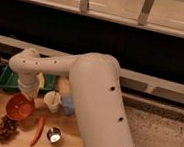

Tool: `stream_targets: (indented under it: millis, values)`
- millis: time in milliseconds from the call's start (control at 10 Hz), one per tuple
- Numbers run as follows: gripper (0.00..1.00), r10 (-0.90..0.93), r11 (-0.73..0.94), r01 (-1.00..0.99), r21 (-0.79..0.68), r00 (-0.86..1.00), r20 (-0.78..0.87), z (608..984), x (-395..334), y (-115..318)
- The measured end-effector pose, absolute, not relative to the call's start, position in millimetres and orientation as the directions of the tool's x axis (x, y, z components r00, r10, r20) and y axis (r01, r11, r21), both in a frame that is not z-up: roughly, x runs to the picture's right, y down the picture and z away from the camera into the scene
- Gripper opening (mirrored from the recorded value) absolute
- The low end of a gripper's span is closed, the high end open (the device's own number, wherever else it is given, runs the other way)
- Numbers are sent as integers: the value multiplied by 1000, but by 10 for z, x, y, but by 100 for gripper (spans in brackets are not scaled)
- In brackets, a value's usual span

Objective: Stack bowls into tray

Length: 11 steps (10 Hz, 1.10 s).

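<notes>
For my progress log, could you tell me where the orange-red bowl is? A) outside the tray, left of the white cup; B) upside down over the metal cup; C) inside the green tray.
A: the orange-red bowl is left of the white cup, outside the tray, with the gripper at its rim.

The table looked like matt wood, the cup shiny metal; the gripper, lower left, was by a smooth orange-red bowl.
</notes>
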<state>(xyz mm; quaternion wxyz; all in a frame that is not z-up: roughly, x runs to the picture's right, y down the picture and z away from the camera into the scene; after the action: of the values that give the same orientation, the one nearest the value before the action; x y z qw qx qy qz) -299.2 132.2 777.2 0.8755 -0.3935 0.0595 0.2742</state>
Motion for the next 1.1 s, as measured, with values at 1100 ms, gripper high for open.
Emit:
stream_targets:
  millis: [1100]
  values:
    - [0, 644, 531, -774, -345, 633, -430, 7582, -1647, -709]
